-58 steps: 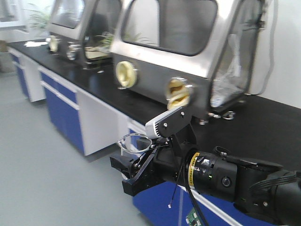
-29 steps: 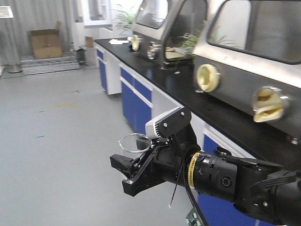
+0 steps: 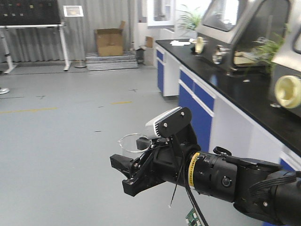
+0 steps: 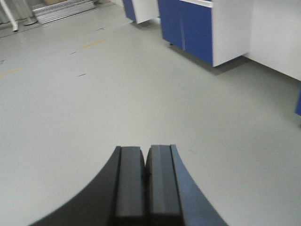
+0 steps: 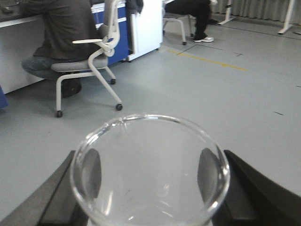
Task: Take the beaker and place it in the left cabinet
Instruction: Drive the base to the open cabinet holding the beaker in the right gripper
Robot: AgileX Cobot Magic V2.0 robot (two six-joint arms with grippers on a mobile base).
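Observation:
The beaker (image 5: 141, 188), a clear glass cylinder with a flared rim, fills the lower part of the right wrist view. My right gripper (image 5: 150, 175) is shut on it, one dark finger pressed against each side of the glass. In the front view the beaker's rim (image 3: 134, 142) shows above the black right gripper (image 3: 129, 174), held over the grey floor. My left gripper (image 4: 146, 149) hangs above bare floor, its two pads pressed together with nothing between them. The left cabinet is out of view.
A black-topped counter with blue-and-white cupboards (image 3: 207, 103) runs along the right, with steel glove boxes (image 3: 244, 28) on it. A cardboard box (image 3: 109, 42) stands at the far wall. A seated person (image 5: 61, 28) on a wheeled chair (image 5: 94, 61) is behind.
The front view has swung left: counter and glove boxes slid to the right and open floor with the far wall came into view. The right gripper still holds the beaker in the same pose.

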